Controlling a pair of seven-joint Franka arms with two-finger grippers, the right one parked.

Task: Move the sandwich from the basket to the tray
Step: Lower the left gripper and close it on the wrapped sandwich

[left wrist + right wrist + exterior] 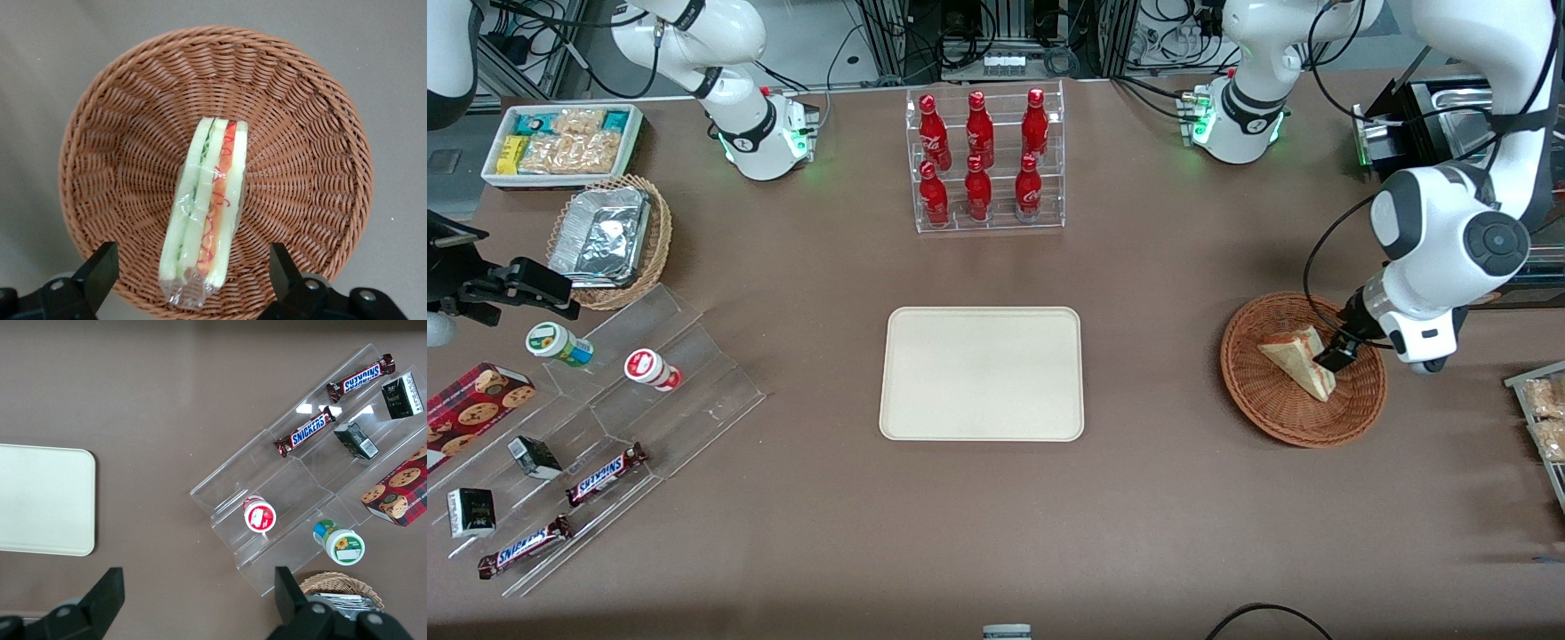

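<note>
The sandwich (pixel 1299 357), a plastic-wrapped wedge of pale bread, lies in the reddish-brown wicker basket (pixel 1272 404) toward the working arm's end of the table. In the left wrist view the sandwich (pixel 207 207) shows its red and green filling edge inside the basket (pixel 120 173). My left gripper (pixel 1336 357) hangs well above the sandwich, open, both fingers still higher than the wedge without touching it. The cream tray (pixel 982 372) lies flat at the table's middle and carries nothing.
A clear rack of red bottles (pixel 984 160) stands farther from the front camera than the tray. Toward the parked arm's end are a tan basket with a foil container (pixel 605 238), a white bin of snacks (pixel 560 142) and a clear stepped stand (pixel 640 400) with candy bars and cups.
</note>
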